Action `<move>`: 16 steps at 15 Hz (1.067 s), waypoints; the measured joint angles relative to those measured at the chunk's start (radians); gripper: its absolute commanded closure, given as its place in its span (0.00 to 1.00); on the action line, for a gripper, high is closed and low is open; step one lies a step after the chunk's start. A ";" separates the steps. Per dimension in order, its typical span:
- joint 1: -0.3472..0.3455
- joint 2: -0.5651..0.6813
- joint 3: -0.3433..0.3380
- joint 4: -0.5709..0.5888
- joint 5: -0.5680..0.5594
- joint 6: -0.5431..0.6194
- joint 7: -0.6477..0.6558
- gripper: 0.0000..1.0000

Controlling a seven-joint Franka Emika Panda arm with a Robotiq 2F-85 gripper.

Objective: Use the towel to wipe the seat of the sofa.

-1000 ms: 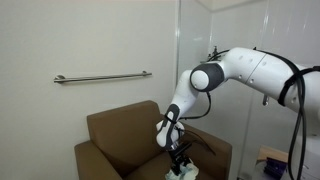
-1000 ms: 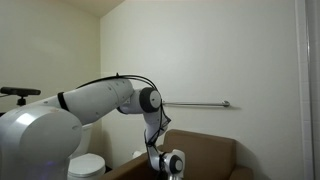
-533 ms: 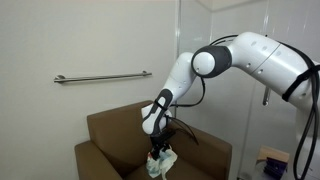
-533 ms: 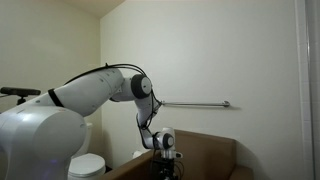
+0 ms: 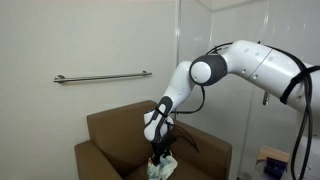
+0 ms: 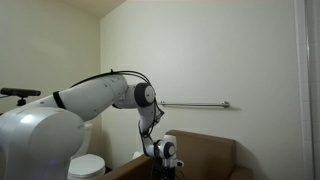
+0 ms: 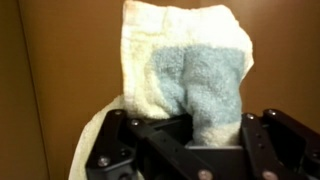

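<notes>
towel (image 7: 185, 70) | clamped in my gripper (image 7: 188, 130), fingers squeezed nearly together on it | cloth bunched, white with a blue-green patch | down at the seat of the sofa (image 5: 138, 168), between its arms

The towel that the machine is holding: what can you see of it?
The towel is a small, soft, terry-looking cloth, cream-white with a pale blue-green patch across its middle. It is bunched and creased, not spread flat. The gripper is shut on one end; the rest spills out beyond it. In an exterior view it hangs low over the brown seat of the sofa; whether it touches the cushion I cannot tell.
</notes>
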 measured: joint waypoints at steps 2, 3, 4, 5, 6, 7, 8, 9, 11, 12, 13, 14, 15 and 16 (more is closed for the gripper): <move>-0.011 0.031 0.011 0.035 0.001 -0.057 0.000 0.53; -0.014 0.043 0.016 0.053 0.001 -0.095 -0.001 0.46; -0.015 0.052 0.018 0.073 0.000 -0.140 -0.001 0.40; -0.015 0.059 0.021 0.093 0.001 -0.187 -0.002 0.34; -0.014 0.065 0.022 0.114 0.001 -0.234 -0.002 0.27; -0.014 0.068 0.023 0.134 0.001 -0.276 -0.002 0.21; -0.013 0.069 0.022 0.153 0.001 -0.314 -0.002 0.14; -0.013 0.068 0.022 0.173 0.000 -0.347 -0.002 0.08; -0.011 0.063 0.021 0.214 -0.003 -0.403 -0.002 0.01; -0.011 0.057 0.021 0.232 -0.004 -0.429 -0.002 0.00; -0.011 0.048 0.021 0.247 -0.004 -0.456 -0.002 0.00; -0.011 0.036 0.021 0.259 -0.004 -0.481 -0.002 0.00; -0.012 0.023 0.021 0.267 -0.004 -0.504 -0.006 0.00; -0.014 0.009 0.021 0.273 -0.004 -0.529 -0.012 0.00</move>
